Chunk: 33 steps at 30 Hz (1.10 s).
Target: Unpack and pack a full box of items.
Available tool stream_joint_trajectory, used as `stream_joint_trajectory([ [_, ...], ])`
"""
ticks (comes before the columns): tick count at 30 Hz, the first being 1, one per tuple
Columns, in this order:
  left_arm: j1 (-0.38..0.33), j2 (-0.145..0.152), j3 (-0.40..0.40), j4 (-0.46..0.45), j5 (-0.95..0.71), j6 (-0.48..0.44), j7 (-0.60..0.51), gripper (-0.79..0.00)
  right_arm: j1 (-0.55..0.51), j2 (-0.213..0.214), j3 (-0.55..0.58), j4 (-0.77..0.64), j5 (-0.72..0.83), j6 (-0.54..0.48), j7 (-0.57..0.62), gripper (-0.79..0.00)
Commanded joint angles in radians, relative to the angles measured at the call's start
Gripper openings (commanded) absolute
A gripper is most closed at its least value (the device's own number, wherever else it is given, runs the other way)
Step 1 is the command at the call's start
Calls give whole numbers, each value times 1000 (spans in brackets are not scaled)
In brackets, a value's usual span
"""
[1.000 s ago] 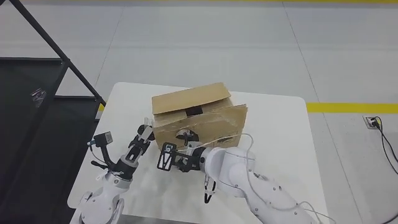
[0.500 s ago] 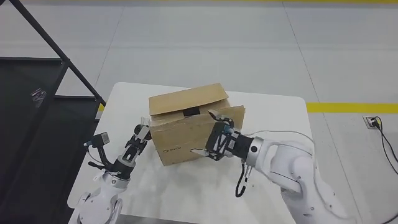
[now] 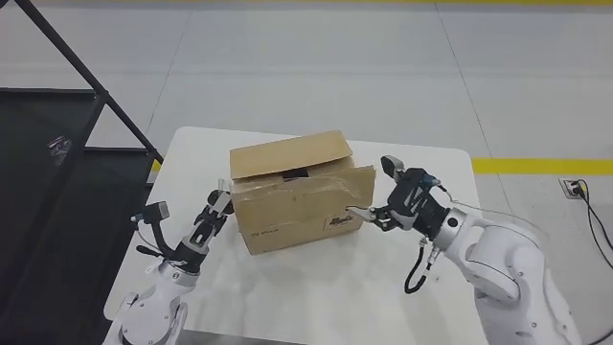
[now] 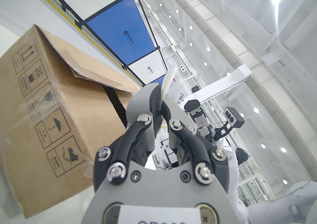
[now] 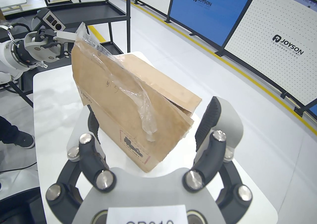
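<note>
You have a brown cardboard box [image 3: 297, 201] standing on the white table [image 3: 421, 278]. Use the box as your mark for where things are.

The box's top flaps are folded down but do not lie flat. A dark gap shows between them.

Your left gripper [image 4: 159, 101] is just beside the left end of the box, up near the top corner. Its two fingers are squeezed together on a strip of clear tape [image 5: 146, 113]. The tape runs from those fingers to the top corner of the box. From there it hangs loose and crinkly down the long side of the box that faces you.

Your right gripper [image 3: 364, 216] is at the right end of the box, high up by the near corner. Its fingers are spread wide apart and hold nothing. The corner of the box sits right in front of them. One fingertip is very close to the cardboard, but you cannot tell if it touches.

A black metal rack [image 3: 57, 153] stands on the floor past the left end of the box, off the table.
</note>
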Motion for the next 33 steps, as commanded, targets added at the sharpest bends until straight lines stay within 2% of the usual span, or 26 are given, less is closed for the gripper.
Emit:
stream_joint_trajectory([
  [1, -3, 1, -1, 9, 2, -1, -12, -785, 21, 1, 6, 50, 31, 20, -7, 0],
  [7, -6, 3, -3, 26, -6, -15, -29, -785, 157, 4, -17, 279, 218, -28, 121, 0],
  [14, -7, 5, 2, 25, 3, -25, -42, -785, 283, 5, -63, 507, 417, -103, 203, 0],
  [15, -7, 5, 3, 25, 4, -24, -41, -785, 299, 6, -68, 531, 442, -116, 213, -46],
  [16, -8, 5, 4, 25, 5, -23, -39, -785, 311, 7, -73, 554, 463, -126, 223, -348],
  [17, -8, 5, 4, 24, 8, -22, -38, -785, 322, 7, -81, 573, 483, -138, 235, -511],
  [20, -10, 5, 6, 22, 10, -20, -34, -785, 348, 10, -99, 621, 548, -175, 268, -785],
  [33, -17, 5, 14, 19, 33, -9, -8, -785, 418, 16, -166, 739, 708, -156, 338, -785],
])
